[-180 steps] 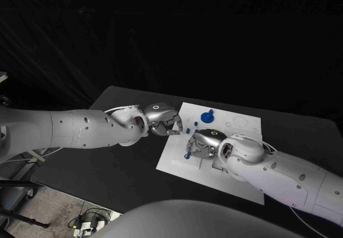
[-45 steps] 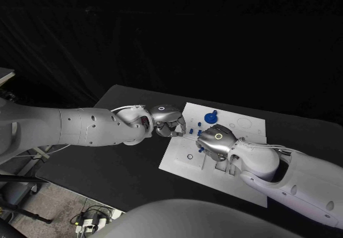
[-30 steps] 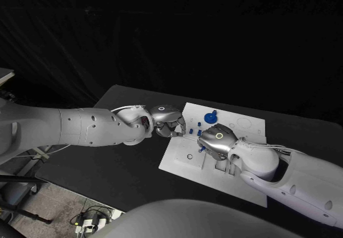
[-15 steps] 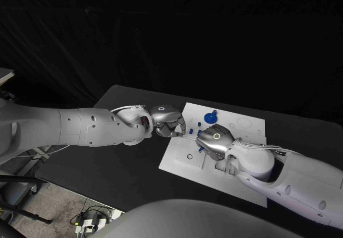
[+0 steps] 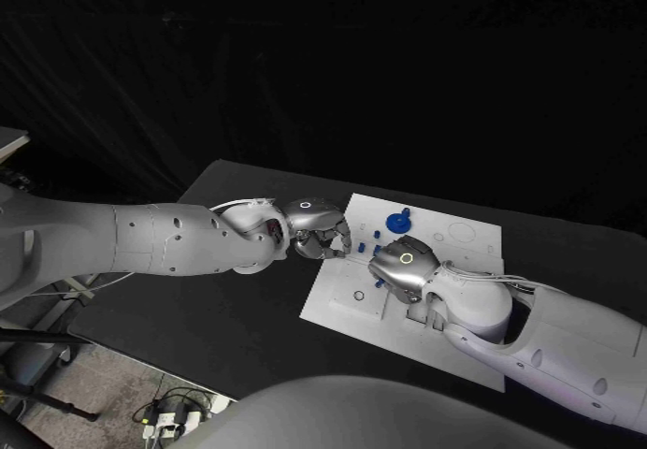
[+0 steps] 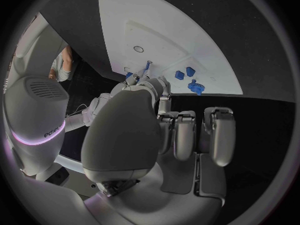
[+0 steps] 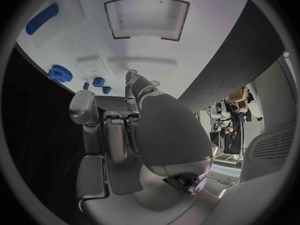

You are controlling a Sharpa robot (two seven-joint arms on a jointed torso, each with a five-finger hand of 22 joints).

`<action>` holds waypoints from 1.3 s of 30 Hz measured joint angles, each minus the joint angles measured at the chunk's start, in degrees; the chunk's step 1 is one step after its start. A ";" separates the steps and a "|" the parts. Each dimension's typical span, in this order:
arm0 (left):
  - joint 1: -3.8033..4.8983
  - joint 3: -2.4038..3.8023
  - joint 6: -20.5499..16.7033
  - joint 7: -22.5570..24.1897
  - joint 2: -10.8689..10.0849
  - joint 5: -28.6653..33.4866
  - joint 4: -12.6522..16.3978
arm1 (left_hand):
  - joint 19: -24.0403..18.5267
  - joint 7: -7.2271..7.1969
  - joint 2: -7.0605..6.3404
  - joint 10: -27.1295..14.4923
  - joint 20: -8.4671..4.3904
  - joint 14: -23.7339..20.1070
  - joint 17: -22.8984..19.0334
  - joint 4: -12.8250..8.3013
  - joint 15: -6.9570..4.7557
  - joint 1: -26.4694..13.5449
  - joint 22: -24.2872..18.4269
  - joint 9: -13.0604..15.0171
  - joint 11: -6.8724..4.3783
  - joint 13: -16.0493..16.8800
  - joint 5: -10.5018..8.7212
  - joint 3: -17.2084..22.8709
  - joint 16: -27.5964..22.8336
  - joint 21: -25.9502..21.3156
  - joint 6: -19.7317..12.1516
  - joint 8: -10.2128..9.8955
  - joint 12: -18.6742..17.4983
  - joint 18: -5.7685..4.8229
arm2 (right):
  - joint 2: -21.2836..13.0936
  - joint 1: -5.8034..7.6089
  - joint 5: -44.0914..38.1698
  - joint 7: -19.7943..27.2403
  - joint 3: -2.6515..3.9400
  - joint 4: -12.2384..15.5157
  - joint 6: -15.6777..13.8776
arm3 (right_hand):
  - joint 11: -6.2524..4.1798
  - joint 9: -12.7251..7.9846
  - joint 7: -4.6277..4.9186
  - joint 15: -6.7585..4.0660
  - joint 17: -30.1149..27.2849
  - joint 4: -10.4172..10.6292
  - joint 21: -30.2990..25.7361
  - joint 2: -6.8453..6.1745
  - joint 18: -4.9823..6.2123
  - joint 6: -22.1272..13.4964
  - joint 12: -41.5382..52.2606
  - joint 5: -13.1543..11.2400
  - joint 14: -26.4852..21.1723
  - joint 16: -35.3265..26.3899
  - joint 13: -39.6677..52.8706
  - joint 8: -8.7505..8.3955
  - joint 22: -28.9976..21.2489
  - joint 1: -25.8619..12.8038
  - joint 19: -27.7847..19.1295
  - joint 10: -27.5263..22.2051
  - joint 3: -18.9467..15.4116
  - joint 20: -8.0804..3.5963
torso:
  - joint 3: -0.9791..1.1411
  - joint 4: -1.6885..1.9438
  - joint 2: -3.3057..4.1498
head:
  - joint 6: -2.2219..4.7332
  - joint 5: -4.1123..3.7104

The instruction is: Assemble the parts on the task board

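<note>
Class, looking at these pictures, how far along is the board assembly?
Not done yet: the blue gear sits on the white board. In hand: the right hand hovers mid-board, a blue peg by fingertips; whether gripped is unclear. The left hand is at the edge. Left: two loose blue blocks and an empty round hole.

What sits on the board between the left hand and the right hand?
In the head view, small blue pieces stand on the white board in the gap between the left hand and the right hand; the left wrist view shows them too.
</note>
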 measured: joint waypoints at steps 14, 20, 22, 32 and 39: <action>-0.01 0.00 0.08 0.00 0.08 0.62 -0.03 | 0.00 0.00 0.00 0.00 0.00 0.00 -0.01 0.00 0.00 0.00 0.00 -0.06 0.00 0.04 0.00 0.00 0.00 0.00 0.00 -0.22 0.00 0.00 | 0.24 -0.05 -0.26 -0.29 0.00 0.05 1.33 | 0.00 0.10 0.00 0.00 0.00 -0.16 -0.22 -0.24 0.00 -0.01 0.00 -0.01 0.00 0.00 0.00 0.04 0.04 -0.24 -0.21 0.00 0.16 0.21 | -0.01 -0.06 -0.03 | 0.00 0.13; -0.01 0.00 0.12 -0.01 0.16 0.75 -0.07 | 0.00 0.00 0.00 0.00 0.00 0.00 -0.01 0.00 0.00 0.00 0.00 -0.06 0.00 0.04 0.00 0.00 0.00 0.00 0.00 -0.22 0.00 0.00 | 0.32 -0.10 -0.44 -0.76 0.00 0.15 1.47 | 0.00 0.11 0.00 0.00 0.00 -0.16 -0.22 -0.24 0.01 -0.01 0.00 -0.01 0.00 0.00 0.00 0.04 0.04 -0.24 -0.41 0.00 0.16 0.01 | 0.00 -0.03 -0.03 | 0.00 0.27; -0.01 0.00 0.15 -0.01 0.17 0.79 -0.08 | 0.00 0.00 0.00 0.00 0.00 0.00 -0.01 0.00 0.00 0.00 0.00 -0.06 0.00 0.03 0.00 0.00 0.00 0.00 0.00 -0.22 0.00 0.00 | 0.37 -0.12 -0.48 -0.87 -0.02 0.14 1.47 | 0.00 0.16 -0.01 0.00 0.00 -0.16 -0.22 -0.24 0.01 -0.02 0.00 -0.01 0.00 0.00 0.00 0.03 0.04 -0.24 -0.41 0.00 0.16 0.01 | -0.01 -0.03 -0.03 | 0.00 0.30; -0.01 0.00 0.42 -0.03 0.16 1.29 -0.09 | 0.00 0.00 0.00 0.00 0.00 0.00 -0.01 0.00 0.00 0.00 0.00 -0.06 0.00 0.03 0.00 0.00 0.00 0.00 0.00 -0.21 0.00 0.00 | 0.60 -0.36 0.02 -0.87 -0.06 -0.13 1.47 | 0.00 0.45 0.01 0.00 0.04 -0.16 -0.46 -0.24 0.01 -0.04 0.00 -0.24 0.00 0.00 0.00 -0.04 0.03 -0.24 -0.41 0.00 0.16 0.01 | 0.00 -0.03 -0.04 | 0.00 0.54; -0.01 0.00 0.61 -0.08 0.19 1.51 -0.11 | 0.00 0.00 0.23 0.00 0.00 0.21 0.03 0.00 0.21 -0.23 0.00 -0.06 0.00 0.02 0.00 0.00 0.00 0.00 0.00 -0.21 0.00 0.00 | 0.69 -0.39 1.34 -0.61 -0.02 -0.47 1.51 | 0.00 0.90 0.06 0.00 0.04 -0.32 -1.05 -0.47 0.01 -0.10 0.00 -1.08 0.00 0.00 0.00 -0.07 0.03 -0.47 -0.63 0.00 0.32 0.01 | 0.00 -0.06 -0.03 | 0.00 0.48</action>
